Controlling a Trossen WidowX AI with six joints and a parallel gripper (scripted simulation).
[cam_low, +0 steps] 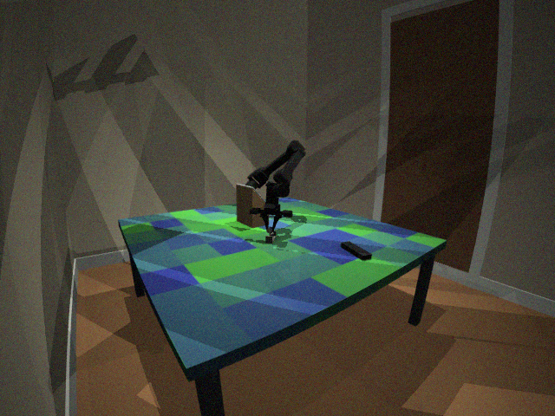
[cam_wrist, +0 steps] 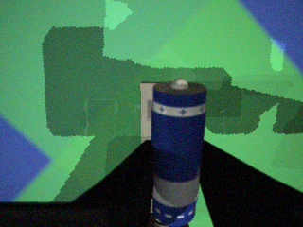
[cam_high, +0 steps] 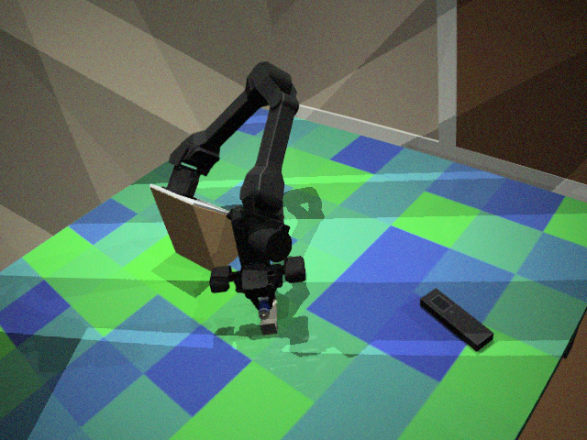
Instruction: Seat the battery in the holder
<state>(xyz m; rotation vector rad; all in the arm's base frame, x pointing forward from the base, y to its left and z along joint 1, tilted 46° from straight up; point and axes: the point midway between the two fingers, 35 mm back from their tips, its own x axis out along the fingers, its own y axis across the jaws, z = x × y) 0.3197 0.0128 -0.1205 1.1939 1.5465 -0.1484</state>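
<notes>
Blue battery (cam_wrist: 179, 142) clamped in gripper (cam_high: 265, 310), seemingly over holder (cam_high: 269, 326).

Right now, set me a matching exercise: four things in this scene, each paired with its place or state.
Things:
1 battery
2 holder
3 black remote
4 brown board

Places or states:
A lying flat near the table's right edge
B gripped in the jaws, upright
C standing upright beside the arm
D on the table just under the battery's tip

Pairs: 1-B, 2-D, 3-A, 4-C
</notes>
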